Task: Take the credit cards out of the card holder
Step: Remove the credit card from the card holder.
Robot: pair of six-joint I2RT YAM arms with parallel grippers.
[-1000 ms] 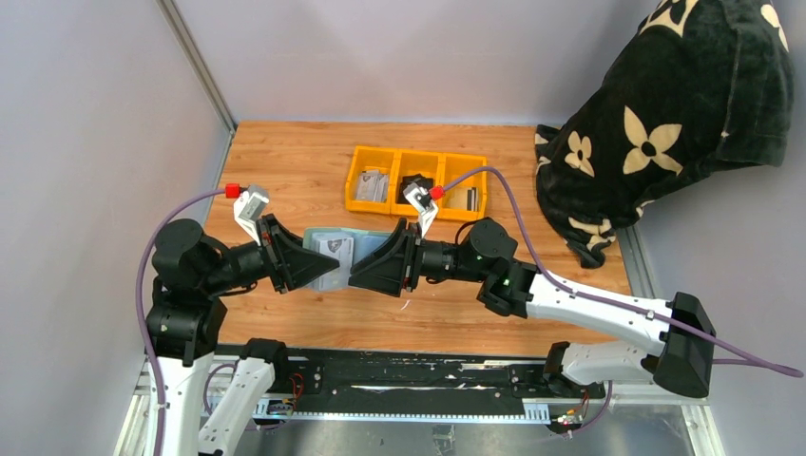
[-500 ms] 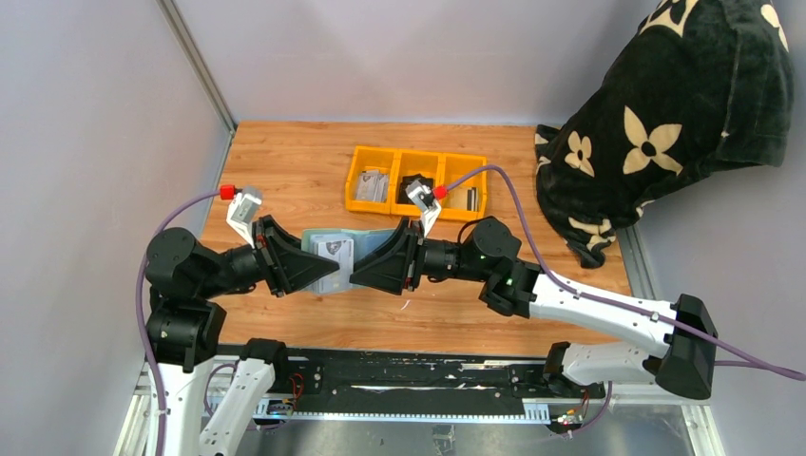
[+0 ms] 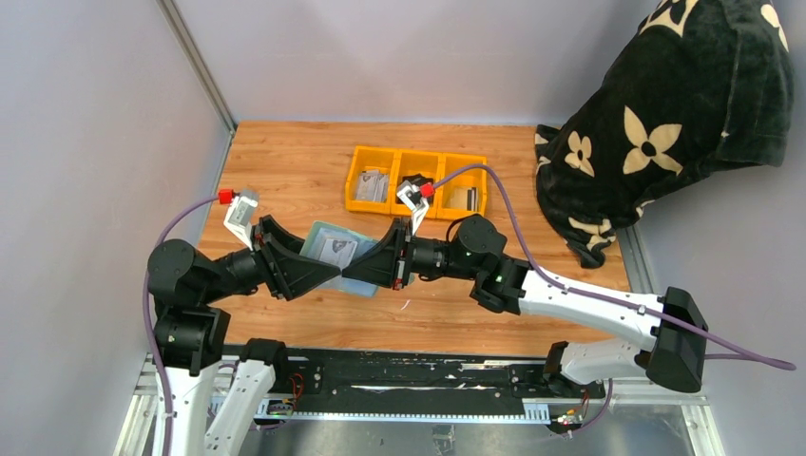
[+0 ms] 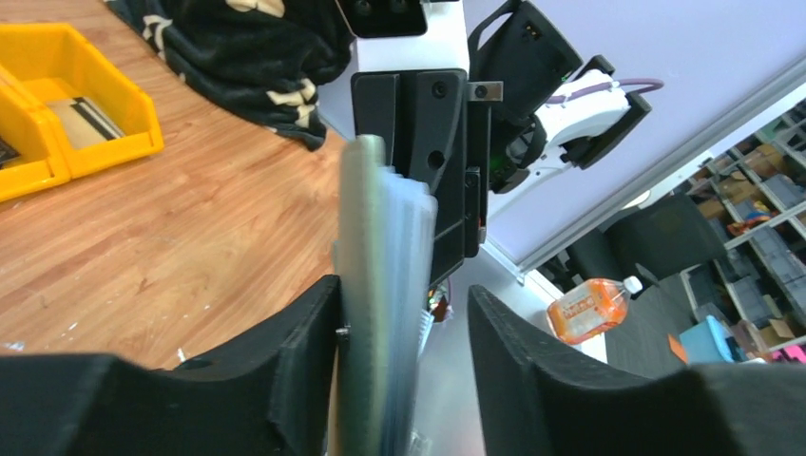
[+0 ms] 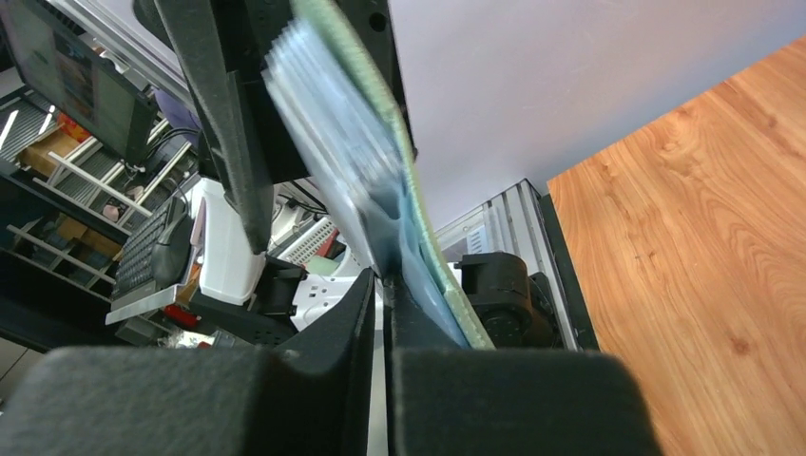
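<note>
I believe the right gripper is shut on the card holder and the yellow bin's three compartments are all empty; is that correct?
Not quite: the top external view shows items in all three compartments of the yellow bin. The right gripper is indeed shut on the card holder.

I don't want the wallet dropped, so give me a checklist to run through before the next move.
1. Right gripper pinching the card holder: ok, its fingers are shut on the holder's edge.
2. Left gripper gripping: not ok. It is open; the holder rests against one finger, with a gap to the other.
3. Credit cards out: not ok, they sit in the holder.
4. Which layer the left fingers straddle: cannot tell.
5. Yellow bin apart from both grippers: ok.
</note>
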